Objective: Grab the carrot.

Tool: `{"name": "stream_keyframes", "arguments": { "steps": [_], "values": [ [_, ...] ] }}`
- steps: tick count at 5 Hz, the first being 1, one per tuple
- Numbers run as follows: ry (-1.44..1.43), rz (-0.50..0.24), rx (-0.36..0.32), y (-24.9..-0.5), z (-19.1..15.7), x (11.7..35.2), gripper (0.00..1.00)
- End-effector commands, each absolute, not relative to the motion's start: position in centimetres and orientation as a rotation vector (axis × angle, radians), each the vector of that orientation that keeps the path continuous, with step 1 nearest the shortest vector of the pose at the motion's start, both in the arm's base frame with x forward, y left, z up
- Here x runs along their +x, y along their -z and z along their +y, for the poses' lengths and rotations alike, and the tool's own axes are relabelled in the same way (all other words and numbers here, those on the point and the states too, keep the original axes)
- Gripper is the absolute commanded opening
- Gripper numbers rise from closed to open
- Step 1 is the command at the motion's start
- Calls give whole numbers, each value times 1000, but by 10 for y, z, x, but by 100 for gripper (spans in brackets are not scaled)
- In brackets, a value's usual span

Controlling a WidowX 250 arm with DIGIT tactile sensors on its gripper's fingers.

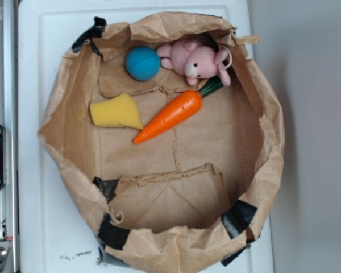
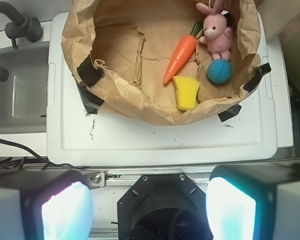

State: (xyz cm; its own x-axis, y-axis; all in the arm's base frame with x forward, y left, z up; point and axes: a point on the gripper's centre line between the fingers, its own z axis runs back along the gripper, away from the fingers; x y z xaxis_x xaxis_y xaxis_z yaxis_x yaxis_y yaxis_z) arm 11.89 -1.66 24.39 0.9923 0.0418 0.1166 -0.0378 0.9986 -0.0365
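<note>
Gripper (image 2: 149, 205) jaws spread, empty, well short of bag (image 2: 140, 102). Carrot (image 2: 180, 58) lies inside, between sponge (image 2: 186, 92) and bunny (image 2: 217, 33).

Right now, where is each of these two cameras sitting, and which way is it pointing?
Exterior: overhead, looking straight down into the crumpled brown paper bag on the white tray; no gripper shows.
Wrist: on the arm, back from the bag, looking forward and down; the gripper with its two blurred fingers spread apart fills the bottom edge.
Shared: bag, smooth orange toy carrot, yellow sponge wedge, blue ball, pink plush bunny.
</note>
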Motion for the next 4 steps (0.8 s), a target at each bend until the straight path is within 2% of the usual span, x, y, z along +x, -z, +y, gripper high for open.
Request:
{"name": "stream_keyframes", "arguments": {
  "steps": [1,2,3,4],
  "values": [
    [-40,-118,-34,-244,-17,119,100],
    [-21,-109,-95,-248,-15,169,100],
    [-49,-76,-151,-241,-5,219,100],
    [-112,-99,-128,-219,16,268,100]
  ]
}}
